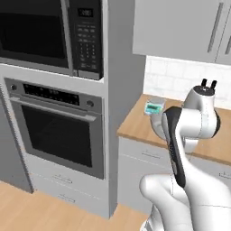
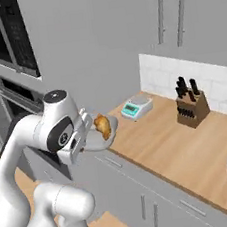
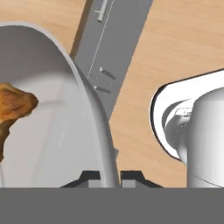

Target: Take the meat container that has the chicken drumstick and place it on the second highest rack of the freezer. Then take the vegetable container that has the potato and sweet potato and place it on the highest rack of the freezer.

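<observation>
The white arm was folded up high in front of the counter (image 2: pixel 190 151), its wrist bent so the gripper (image 3: pixel 111 177) reached out sideways over the counter's front edge, above the grey drawers. The fingers (image 3: pixel 131 177) were pinched together on the rim of the meat container (image 3: pixel 65 131), a pale grey tray held clear of the worktop. The chicken drumstick (image 2: pixel 103 126) lay inside that tray, golden-brown, while a small scale (image 2: pixel 136 107) and a knife block (image 2: pixel 190 107) stood farther back on the counter.

A kitchen: wall oven (image 1: pixel 58 131); microwave (image 1: pixel 49 34); wooden counter (image 2: pixel 186 152); knife block (image 2: pixel 191 103).
</observation>
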Controlling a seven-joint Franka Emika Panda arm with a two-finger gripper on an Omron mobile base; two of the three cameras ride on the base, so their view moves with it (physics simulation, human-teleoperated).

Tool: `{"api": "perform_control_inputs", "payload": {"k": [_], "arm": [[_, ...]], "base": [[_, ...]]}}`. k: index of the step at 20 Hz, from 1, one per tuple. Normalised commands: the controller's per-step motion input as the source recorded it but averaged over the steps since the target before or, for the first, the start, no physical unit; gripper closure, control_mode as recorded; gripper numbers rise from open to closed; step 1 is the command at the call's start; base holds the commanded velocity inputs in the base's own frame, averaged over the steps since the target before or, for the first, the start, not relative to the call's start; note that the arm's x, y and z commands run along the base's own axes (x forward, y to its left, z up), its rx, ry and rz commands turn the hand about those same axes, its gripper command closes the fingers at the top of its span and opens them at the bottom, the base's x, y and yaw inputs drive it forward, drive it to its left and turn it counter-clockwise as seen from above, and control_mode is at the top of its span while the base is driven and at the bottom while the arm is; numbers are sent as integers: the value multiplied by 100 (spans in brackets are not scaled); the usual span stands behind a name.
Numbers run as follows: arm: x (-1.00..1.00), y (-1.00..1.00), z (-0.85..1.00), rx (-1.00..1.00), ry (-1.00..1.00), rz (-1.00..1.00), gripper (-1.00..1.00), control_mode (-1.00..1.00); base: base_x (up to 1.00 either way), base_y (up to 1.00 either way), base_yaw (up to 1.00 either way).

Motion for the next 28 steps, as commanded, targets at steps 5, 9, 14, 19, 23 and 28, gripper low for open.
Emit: {"api": "perform_control_inputs", "payload": {"k": [5, 9, 14, 19, 23, 28], "arm": [[0, 0, 0, 0, 0, 0, 100, 100], [0, 0, 0, 0, 0, 0, 100, 100], [0, 0, 0, 0, 0, 0, 100, 100], [0, 0, 0, 0, 0, 0, 100, 100], [0, 0, 0, 0, 0, 0, 100, 100], [0, 0, 0, 0, 0, 0, 100, 100]], "base": [[-21, 0, 100], [-14, 13, 88], [0, 39, 80], [8, 44, 68], [26, 44, 42], [83, 6, 13]]}}
